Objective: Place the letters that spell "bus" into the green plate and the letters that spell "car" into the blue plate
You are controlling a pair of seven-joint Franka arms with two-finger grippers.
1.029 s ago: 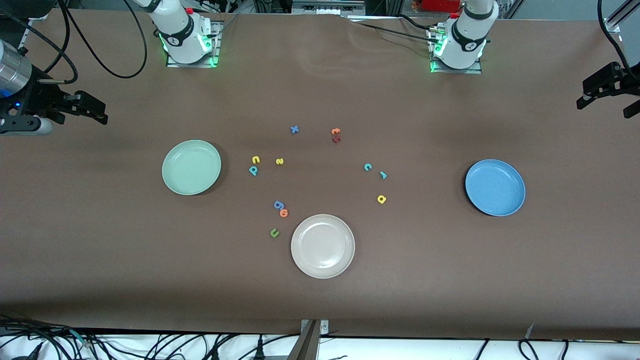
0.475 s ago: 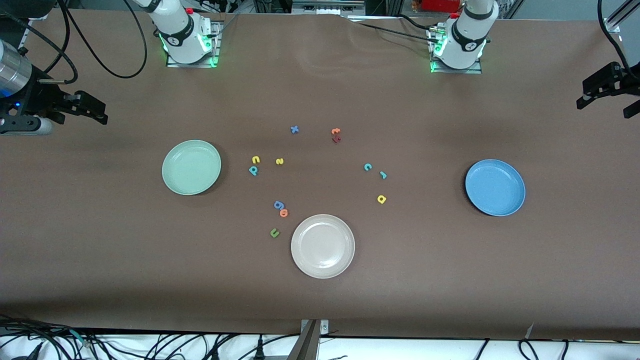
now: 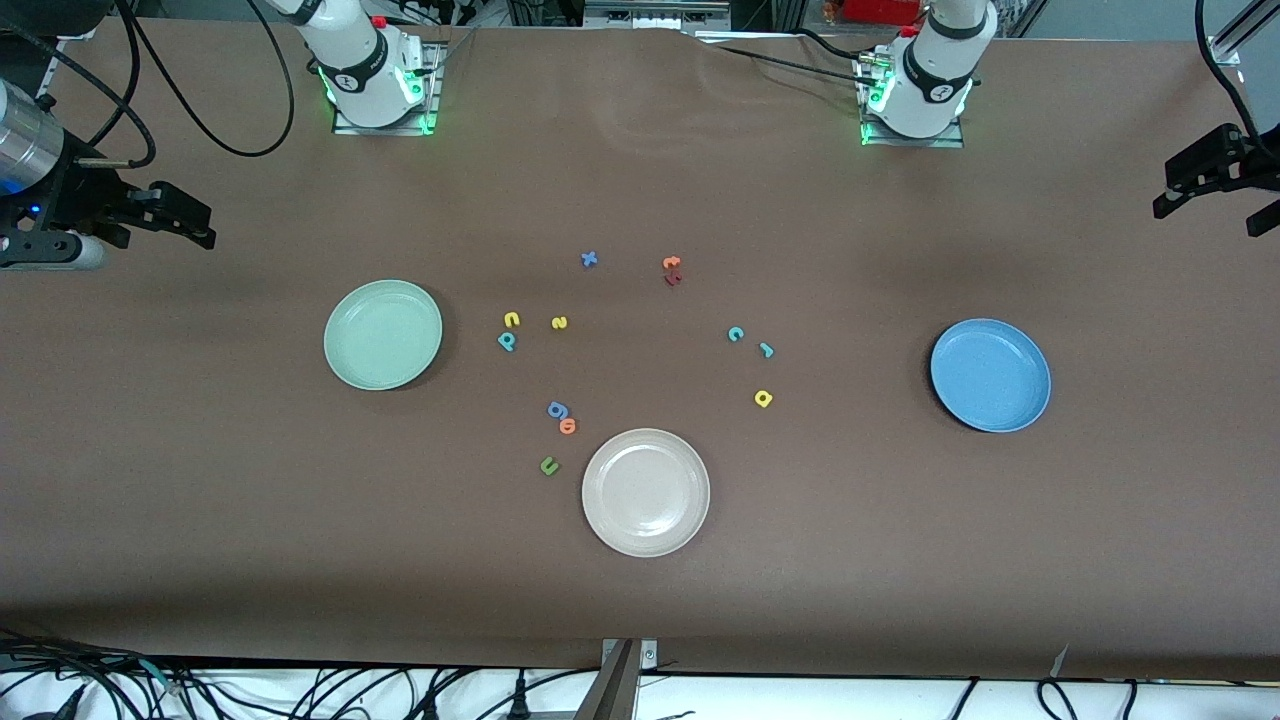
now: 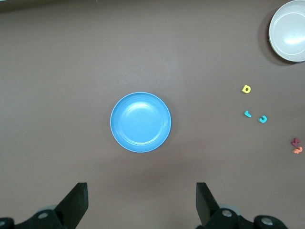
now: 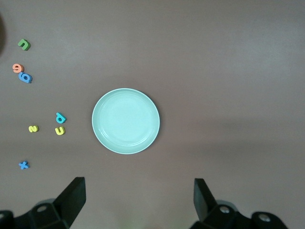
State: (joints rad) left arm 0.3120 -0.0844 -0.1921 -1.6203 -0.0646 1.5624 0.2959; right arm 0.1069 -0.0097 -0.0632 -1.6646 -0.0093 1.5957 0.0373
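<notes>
The green plate (image 3: 383, 334) (image 5: 126, 121) lies toward the right arm's end, empty. Beside it lie the teal b (image 3: 507, 341) (image 5: 60, 118), yellow u (image 3: 511, 319) (image 5: 59, 130) and yellow s (image 3: 559, 322) (image 5: 33, 128). The blue plate (image 3: 990, 375) (image 4: 140, 122) lies toward the left arm's end, empty. The teal c (image 3: 735, 334) (image 4: 262, 119), teal r (image 3: 767, 350) (image 4: 247, 113) and yellow a (image 3: 763, 398) (image 4: 246, 88) lie mid-table beside it. My right gripper (image 3: 208, 228) (image 5: 138, 195) and left gripper (image 3: 1205, 222) (image 4: 141, 202) hang open and empty, high over the table's ends.
A beige-white plate (image 3: 646, 492) sits nearest the front camera. Loose near it are a blue g (image 3: 557, 409), orange e (image 3: 568, 426) and dark green u (image 3: 549, 465). Closer to the bases lie a blue x (image 3: 589, 259), an orange t (image 3: 671, 263) and a dark red letter (image 3: 672, 279).
</notes>
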